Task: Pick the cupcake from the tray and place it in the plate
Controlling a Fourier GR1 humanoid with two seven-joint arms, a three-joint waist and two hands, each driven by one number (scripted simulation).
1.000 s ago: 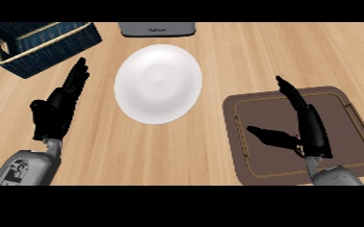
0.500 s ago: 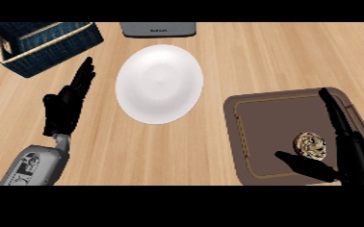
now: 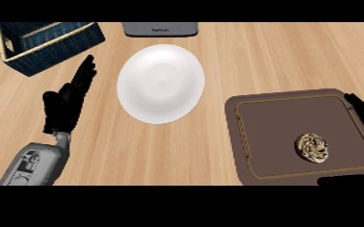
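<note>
Cupcake (image 3: 311, 147) is seen lying in the right part of the brown tray (image 3: 245, 139), near its lower right corner, untouched. Nothing is wrapped around it; no contact with either hand is visible. The white plate (image 3: 161, 83) is located to the tray's upper left, apart from it, and nothing is seen on it.

Right hand (image 3: 353, 99) is shown only as two dark parts, one at the right edge, beside the tray's far corner, the other at the bottom right, over the tray's near edge; finger state cannot be told.

Left hand (image 3: 65, 105) is seen at the left, just beside the plate, fingers straight and relaxed, holding nothing. It is read as resting.

Progress, as judged: pick not yet done, placement not yet done. Whole task is left: grasp, lift, carry to plate, release.
</note>
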